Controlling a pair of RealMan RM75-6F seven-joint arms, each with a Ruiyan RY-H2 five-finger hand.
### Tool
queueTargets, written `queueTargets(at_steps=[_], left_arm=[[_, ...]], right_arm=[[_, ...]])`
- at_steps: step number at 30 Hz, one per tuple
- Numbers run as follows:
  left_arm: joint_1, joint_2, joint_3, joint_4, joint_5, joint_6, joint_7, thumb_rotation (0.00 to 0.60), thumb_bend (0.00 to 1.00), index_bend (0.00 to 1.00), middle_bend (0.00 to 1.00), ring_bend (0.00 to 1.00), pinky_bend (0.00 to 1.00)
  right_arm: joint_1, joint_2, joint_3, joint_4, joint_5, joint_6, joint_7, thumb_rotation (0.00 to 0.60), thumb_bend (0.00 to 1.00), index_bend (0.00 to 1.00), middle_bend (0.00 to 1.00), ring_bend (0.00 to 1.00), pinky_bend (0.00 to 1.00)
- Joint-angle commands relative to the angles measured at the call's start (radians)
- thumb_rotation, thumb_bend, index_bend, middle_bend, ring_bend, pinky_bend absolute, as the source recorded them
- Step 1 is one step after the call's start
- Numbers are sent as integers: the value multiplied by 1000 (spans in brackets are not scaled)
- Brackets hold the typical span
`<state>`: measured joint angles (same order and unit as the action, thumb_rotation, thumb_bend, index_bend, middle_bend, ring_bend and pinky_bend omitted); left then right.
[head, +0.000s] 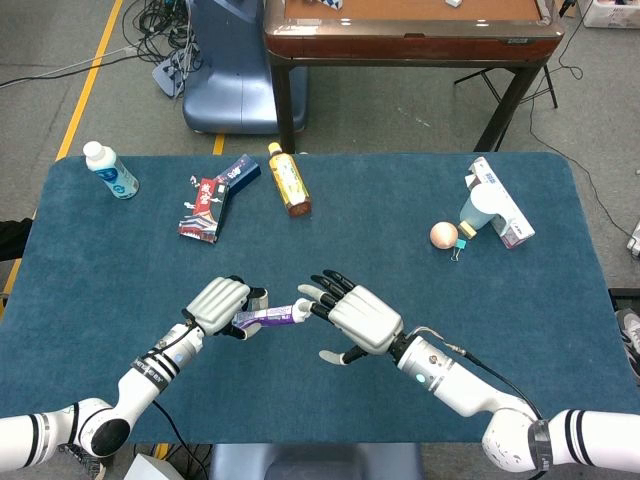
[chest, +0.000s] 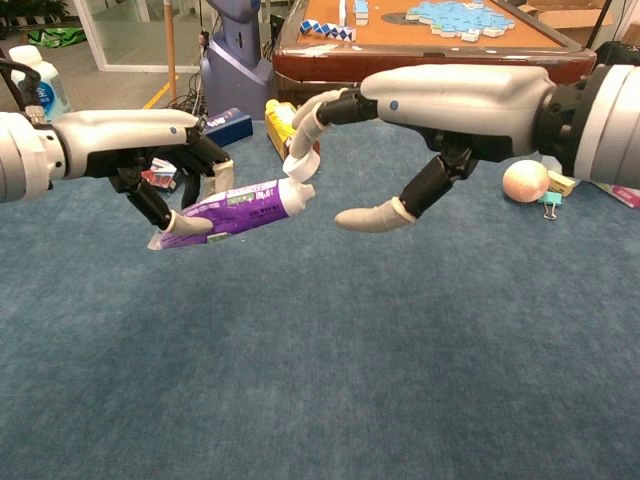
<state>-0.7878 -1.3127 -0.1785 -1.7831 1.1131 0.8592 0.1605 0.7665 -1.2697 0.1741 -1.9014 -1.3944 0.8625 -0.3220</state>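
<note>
My left hand grips a purple tube by its tail end, holding it clear above the near-centre of the blue tabletop, white cap pointing right. My right hand is spread, thumb apart, its fingertips touching the cap. Far right, well apart, lie a peach-coloured ball and a cup.

Head view: high above the desk, looking steeply down and forward, taking in the whole top and the floor beyond.
Chest view: low, close, looking forward and slanting down across the desk.
Shared: both hands, the tube between them, the far objects.
</note>
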Motion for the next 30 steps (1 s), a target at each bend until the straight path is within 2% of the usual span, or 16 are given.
queueTargets(at_steps=[1, 9, 30], left_arm=[[2, 5, 2, 0, 5, 3, -8, 600, 448, 588, 728, 507, 266], [3, 22, 2, -5, 6, 5, -31, 600, 448, 588, 728, 507, 268], [14, 53, -17, -30, 15, 8, -141, 600, 447, 588, 729, 507, 273]], right_arm=[[-2, 6, -6, 0, 3, 4, 5, 348, 342, 216, 101, 0, 0], [-7, 15, -28, 5, -2, 18, 26, 346, 343, 216, 101, 0, 0], [-17, -39, -56, 62, -38, 58, 130, 346, 342, 216, 101, 0, 0]])
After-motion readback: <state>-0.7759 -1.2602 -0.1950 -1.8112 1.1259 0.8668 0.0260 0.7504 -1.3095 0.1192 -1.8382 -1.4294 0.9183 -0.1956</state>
